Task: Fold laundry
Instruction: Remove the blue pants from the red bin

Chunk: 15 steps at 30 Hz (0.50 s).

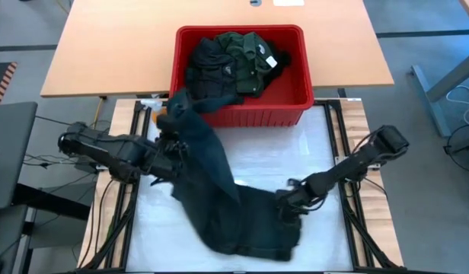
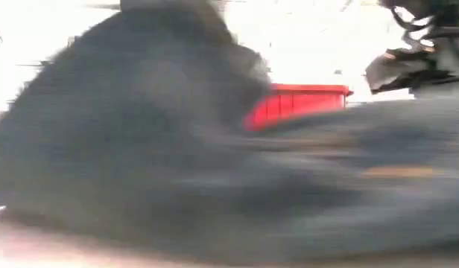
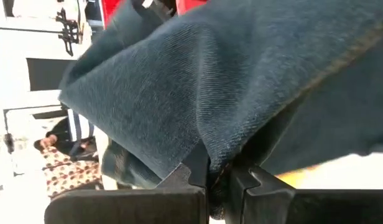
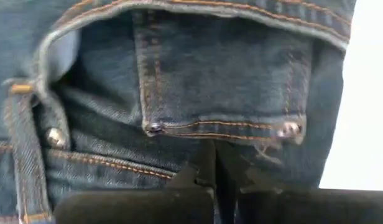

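1. Now the left gripper (image 1: 170,149) is clamped on one leg end of the dark jeans (image 1: 219,194), just before the red basket (image 1: 295,99).
2. The right gripper (image 1: 289,204) pinches the waistband near a pocket (image 4: 222,74).
3. This looks like the spreading step; next, both arms probably must pull the jeans flat on the table (image 1: 318,152).

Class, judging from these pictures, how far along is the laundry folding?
Done: nothing folded yet. In hand: the left hand and right hand are each shut on the dark jeans, spread across the table. Left: folding them, then the garments in the red basket.
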Each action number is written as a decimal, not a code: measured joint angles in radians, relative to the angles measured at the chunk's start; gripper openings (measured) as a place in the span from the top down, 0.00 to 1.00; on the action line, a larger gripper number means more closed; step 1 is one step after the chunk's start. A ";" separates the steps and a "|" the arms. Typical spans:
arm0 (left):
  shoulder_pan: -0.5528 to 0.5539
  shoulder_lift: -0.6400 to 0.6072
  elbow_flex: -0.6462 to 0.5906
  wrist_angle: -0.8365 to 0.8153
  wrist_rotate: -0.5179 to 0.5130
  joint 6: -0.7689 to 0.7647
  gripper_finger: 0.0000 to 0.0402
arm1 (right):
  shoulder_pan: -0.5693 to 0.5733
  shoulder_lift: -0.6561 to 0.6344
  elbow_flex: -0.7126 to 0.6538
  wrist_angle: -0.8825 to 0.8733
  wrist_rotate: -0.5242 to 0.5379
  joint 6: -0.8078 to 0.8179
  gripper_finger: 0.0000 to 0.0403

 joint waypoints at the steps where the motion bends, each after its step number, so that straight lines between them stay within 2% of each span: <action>1: -0.016 0.001 0.000 -0.017 0.004 -0.034 1.00 | 0.003 -0.040 0.000 -0.077 0.008 0.016 0.96; 6: -0.079 0.003 0.000 -0.040 0.095 -0.179 1.00 | 0.019 -0.218 0.001 -0.370 0.030 0.115 0.96; 11: -0.140 0.003 0.000 -0.040 0.267 -0.229 1.00 | 0.050 -0.363 0.001 -0.473 0.032 0.205 0.96; 13: -0.167 0.003 -0.001 -0.020 0.246 -0.243 1.00 | 0.059 -0.414 0.001 -0.461 0.059 0.257 0.96; 15: -0.187 0.003 -0.001 0.038 0.182 -0.257 1.00 | 0.067 -0.457 0.001 -0.383 0.103 0.291 0.96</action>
